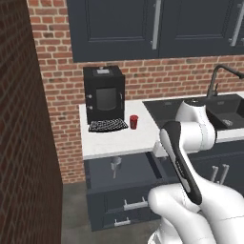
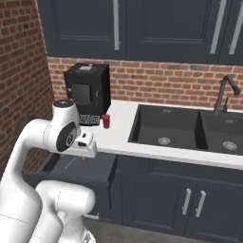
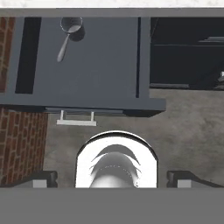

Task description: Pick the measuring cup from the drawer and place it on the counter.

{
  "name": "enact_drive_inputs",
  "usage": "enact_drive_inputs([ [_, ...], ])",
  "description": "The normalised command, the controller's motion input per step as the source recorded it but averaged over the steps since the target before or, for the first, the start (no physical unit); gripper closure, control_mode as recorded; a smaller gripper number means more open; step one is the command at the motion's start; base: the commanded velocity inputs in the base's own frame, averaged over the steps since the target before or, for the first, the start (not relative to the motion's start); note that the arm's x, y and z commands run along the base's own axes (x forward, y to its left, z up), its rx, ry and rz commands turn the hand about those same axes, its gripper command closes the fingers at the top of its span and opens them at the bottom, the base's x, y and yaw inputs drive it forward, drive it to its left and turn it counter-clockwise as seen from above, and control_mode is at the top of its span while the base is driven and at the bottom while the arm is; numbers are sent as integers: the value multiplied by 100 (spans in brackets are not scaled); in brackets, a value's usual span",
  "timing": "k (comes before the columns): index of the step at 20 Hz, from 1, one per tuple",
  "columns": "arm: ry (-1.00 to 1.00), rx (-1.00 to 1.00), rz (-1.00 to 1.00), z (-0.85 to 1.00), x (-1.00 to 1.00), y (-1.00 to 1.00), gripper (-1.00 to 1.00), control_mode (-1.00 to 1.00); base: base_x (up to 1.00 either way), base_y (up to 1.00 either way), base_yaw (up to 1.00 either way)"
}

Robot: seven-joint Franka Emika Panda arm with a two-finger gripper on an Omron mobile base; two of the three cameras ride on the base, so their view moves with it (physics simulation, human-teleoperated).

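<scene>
OK, drawer (image 3: 87, 65) is pulled open under the worktop (image 1: 114, 143), and I've got the measuring cup (image 3: 70, 33) lying at the back of it, bowl toward the worktop edge, thin handle pointing out toward the drawer front. My fingers (image 3: 43, 178) are spread wide apart, empty, well above it. Looks like small metal, so prob light, rigid, a bit slick. I'd pinch across the handle near the bowl, since the rim may slip. Red cup (image 1: 134, 122) stays put.
</scene>
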Motion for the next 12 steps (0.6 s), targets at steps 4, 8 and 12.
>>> enact_drive_inputs([
  [4,0,0,0,0,0,0,-100,100,-41,47,0],
  [8,0,0,0,-1,4,8,-100,-100,-3,38,0],
  [12,0,0,0,-5,42,4,-100,-100,0,0,0],
])
